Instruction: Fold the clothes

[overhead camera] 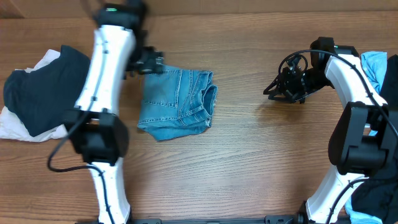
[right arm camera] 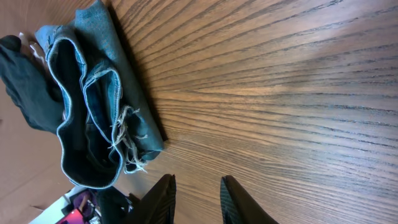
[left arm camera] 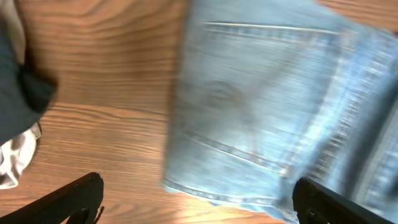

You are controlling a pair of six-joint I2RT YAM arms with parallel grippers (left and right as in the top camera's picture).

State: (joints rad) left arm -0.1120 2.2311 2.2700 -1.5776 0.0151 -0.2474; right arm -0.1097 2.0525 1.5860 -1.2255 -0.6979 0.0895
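The clothes, a pair of light-blue denim jeans (overhead camera: 177, 102), lie folded into a compact bundle at the table's middle. My left gripper (overhead camera: 147, 62) hovers over the bundle's upper left corner. In the left wrist view its black fingers (left arm camera: 74, 196) stand wide apart, open, with the blurred denim (left arm camera: 261, 106) and bare wood below and nothing held. My right gripper (overhead camera: 272, 91) hangs well to the right of the jeans. Its fingers (right arm camera: 163, 196) stand a little apart over bare wood, open and empty, while the folded jeans (right arm camera: 93, 112) with frayed hems lie ahead of it.
A dark navy top (overhead camera: 43, 87) over a white garment (overhead camera: 15, 124) lies at the left edge, close to the left arm. A sky-blue cloth (overhead camera: 375, 65) sits at the far right behind the right arm. Dark fabric (overhead camera: 373, 199) lies at the bottom right corner.
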